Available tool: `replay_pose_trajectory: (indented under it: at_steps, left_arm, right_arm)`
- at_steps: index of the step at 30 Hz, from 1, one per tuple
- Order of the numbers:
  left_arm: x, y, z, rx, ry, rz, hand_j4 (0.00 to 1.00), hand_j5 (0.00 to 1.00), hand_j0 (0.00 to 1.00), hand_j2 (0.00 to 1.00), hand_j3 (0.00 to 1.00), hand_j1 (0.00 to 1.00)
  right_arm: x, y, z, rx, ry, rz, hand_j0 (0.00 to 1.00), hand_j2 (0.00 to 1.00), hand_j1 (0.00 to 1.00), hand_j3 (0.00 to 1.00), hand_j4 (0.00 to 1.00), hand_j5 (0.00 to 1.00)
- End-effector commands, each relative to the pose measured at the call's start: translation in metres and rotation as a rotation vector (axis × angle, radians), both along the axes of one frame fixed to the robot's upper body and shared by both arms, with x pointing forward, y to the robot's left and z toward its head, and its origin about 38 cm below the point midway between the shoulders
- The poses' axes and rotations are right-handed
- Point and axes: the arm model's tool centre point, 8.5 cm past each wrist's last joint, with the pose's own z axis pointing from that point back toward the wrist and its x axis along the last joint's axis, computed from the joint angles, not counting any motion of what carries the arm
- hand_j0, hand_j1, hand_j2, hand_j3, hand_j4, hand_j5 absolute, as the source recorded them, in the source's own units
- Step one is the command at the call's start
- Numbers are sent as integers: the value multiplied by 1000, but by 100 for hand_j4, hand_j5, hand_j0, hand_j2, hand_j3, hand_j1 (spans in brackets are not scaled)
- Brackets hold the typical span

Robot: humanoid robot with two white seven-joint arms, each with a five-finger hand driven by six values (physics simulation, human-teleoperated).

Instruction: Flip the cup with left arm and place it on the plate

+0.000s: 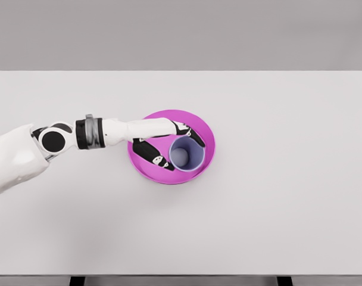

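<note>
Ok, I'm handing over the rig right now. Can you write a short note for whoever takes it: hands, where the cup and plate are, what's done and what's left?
Left hand: over the magenta plate, fingers wrapped around the cup. The head view cannot confirm how firm the grip is.
Right arm: not in view.
Cup: lavender, tilted with its mouth up, held over the plate, right of the plate's centre.
Plate: near the middle of the white table.
Done: cup appears flipped and brought over the plate.
Left: set the cup upright on the plate, open the fingers, pull the left arm clear without tipping the cup.
</note>
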Motion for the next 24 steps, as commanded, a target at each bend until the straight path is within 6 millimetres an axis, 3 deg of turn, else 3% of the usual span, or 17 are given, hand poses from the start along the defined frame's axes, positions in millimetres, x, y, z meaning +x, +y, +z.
replay_pose_trajectory:
  at_steps: [1, 11, 19, 24]
  left_arm:
    - [1, 1, 2, -9, 1, 7, 85, 85, 85, 85, 85, 85]
    - [3, 0, 7, -11, -10, 6, 92, 92, 92, 92, 92, 92]
    - [12, 4, 33, -55, -62, 27, 94, 94, 94, 94, 94, 94]
    - [14, 7, 36, -55, -68, 35, 95, 95, 95, 95, 95, 95]
  right_arm:
    - [0, 0, 0, 0, 0, 0, 100, 100, 100, 100, 100, 100]
    - [0, 0, 0, 0, 0, 0, 100, 100, 100, 100, 100, 100]
    - [0, 0, 0, 0, 0, 0, 100, 100, 100, 100, 100, 100]
    - [0, 0, 0, 0, 0, 0, 100, 100, 100, 100, 100, 100]
